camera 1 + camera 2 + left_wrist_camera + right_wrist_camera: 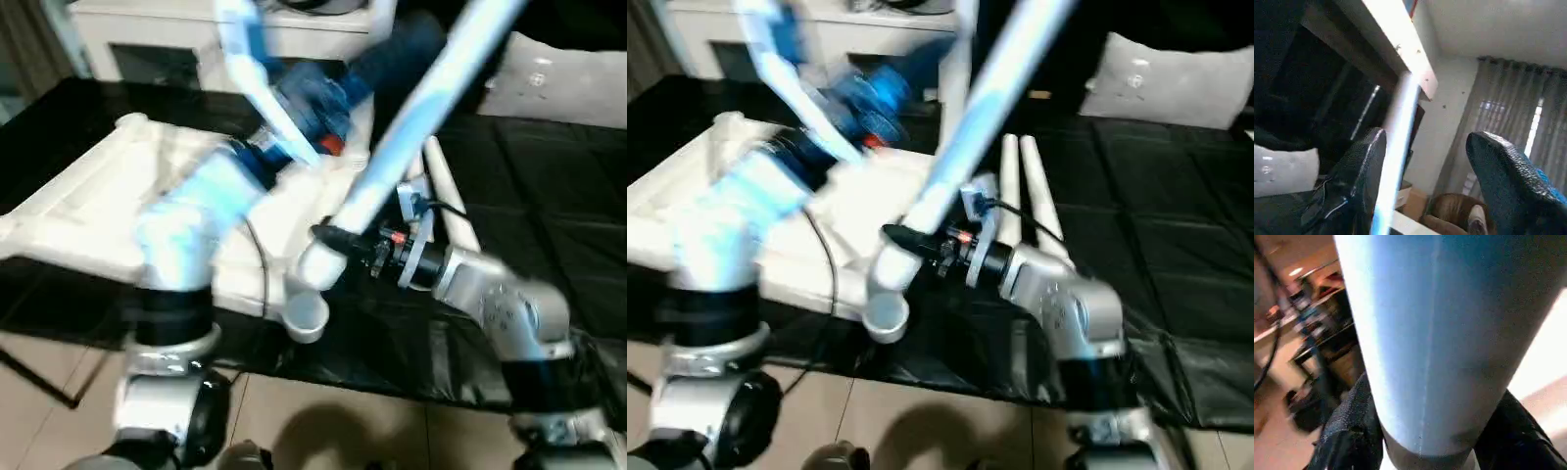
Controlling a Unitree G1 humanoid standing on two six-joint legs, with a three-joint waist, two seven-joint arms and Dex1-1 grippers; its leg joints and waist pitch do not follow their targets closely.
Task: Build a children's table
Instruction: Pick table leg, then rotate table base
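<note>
Silver forearms reach out from the near edge of the view over a black mat (1176,245). On the mat lies the white tabletop (88,211), underside up, its near corner socket (309,318) at the mat's near edge. Two spare legs (1029,196) lie side by side just beyond, toward the mat's middle. The right gripper (338,240) is clamped on the lower end of a long white leg (421,108), which slants up and away toward the far right, its lower end just above that socket. The left gripper (1422,191) stands wide, one finger (1359,181) beside the same leg (1396,147) without gripping it. Done well, seating probably means bringing the held leg upright over the socket first, then pressing straight down.
</note>
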